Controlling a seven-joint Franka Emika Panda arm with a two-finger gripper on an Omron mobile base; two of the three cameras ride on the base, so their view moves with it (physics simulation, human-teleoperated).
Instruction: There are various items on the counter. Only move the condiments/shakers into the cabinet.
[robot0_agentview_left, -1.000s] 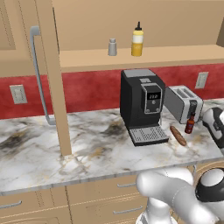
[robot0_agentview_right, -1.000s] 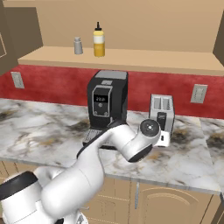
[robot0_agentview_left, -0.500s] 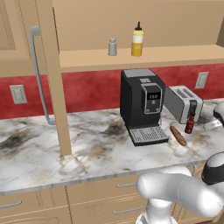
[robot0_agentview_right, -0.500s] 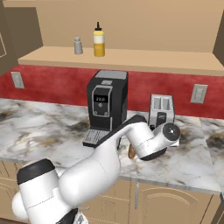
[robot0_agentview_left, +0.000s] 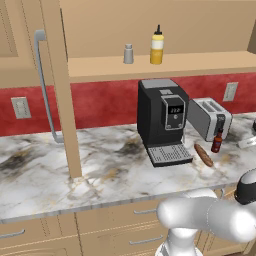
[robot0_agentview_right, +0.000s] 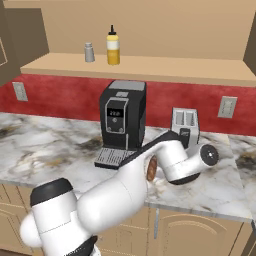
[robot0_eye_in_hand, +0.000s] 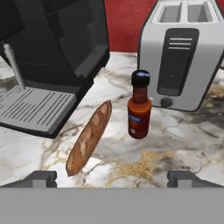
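Holding our claw (robot0_eye_in_hand: 112, 178) wide apart, we are facing the dark red sauce bottle (robot0_eye_in_hand: 139, 106), standing upright on the marble surface (robot0_eye_in_hand: 175, 144) before the toaster (robot0_eye_in_hand: 183, 48), cap up, beside a diagonal baguette (robot0_eye_in_hand: 89, 138).

Desk (robot0_agentview_left: 100, 170): polished marble look, white-grey with brown and dark veins, slight sheen. Cabinet (robot0_agentview_left: 60, 90): matt light wood, smooth; handle (robot0_agentview_left: 44, 85) satin grey metal. Coffee machine (robot0_eye_in_hand: 57, 43): black plastic, semi-gloss, ribbed grey drip tray. Toaster (robot0_eye_in_hand: 183, 52): brushed silver metal, dark plastic front panel. Sauce bottle (robot0_eye_in_hand: 139, 107): glossy dark red, black plastic cap. Baguette (robot0_eye_in_hand: 89, 138): brown, rough crusty surface. Squeeze bottle (robot0_agentview_left: 157, 46): smooth yellow plastic. Shaker (robot0_agentview_left: 128, 54): dull grey metal look.
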